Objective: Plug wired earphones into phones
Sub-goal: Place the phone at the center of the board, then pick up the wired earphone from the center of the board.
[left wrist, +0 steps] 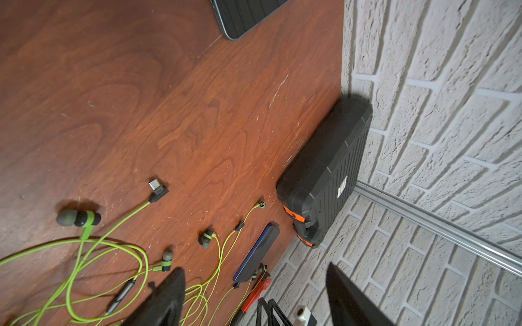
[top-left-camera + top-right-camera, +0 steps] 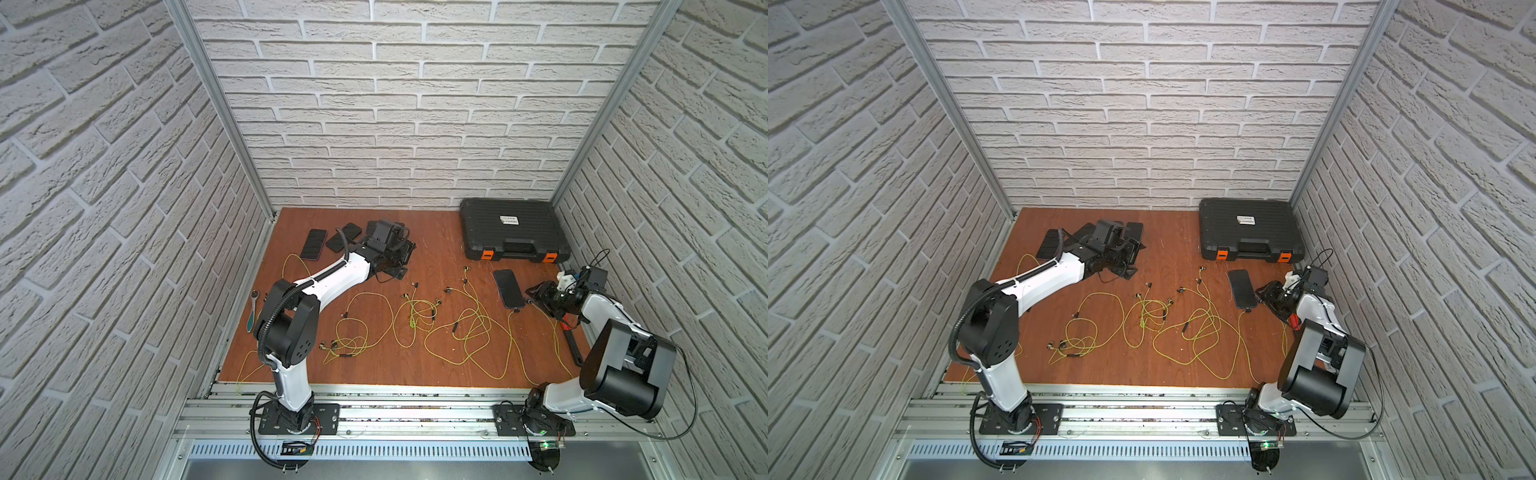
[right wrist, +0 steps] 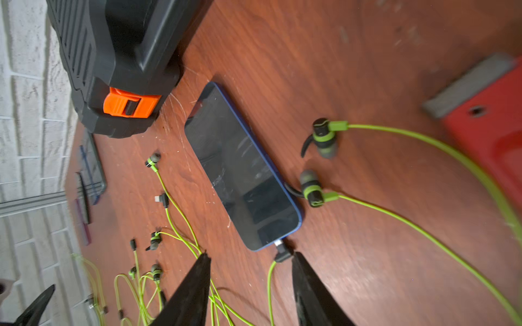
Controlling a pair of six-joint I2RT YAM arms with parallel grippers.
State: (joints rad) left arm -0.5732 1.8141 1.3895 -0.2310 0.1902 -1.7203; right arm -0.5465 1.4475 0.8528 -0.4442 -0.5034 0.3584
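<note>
Done: one phone (image 2: 508, 294), right of centre in both top views, plug (image 3: 282, 251) in its lower end | right gripper (image 3: 251, 262): jaws parted beside that plug, gripping nothing | left gripper (image 1: 255, 268): wide, empty, over remaining phones (image 2: 314, 244), upper left | I judge those unplugged; earphones (image 2: 415, 316) loose mid-frame

A robot test cell, of the kind found in a lab or workshop. The left arm (image 2: 336, 276) and right arm (image 2: 598, 309), 2 white-and-black robot arms, are bolted to an aluminium rail (image 2: 415, 409) fronting a reddish wooden tabletop (image 2: 436, 232). White brick-pattern panels (image 2: 395, 104) on aluminium posts (image 2: 221, 108) enclose 3 sides, and a black tool case (image 2: 511, 232) with orange latches sits in a far corner.
</note>
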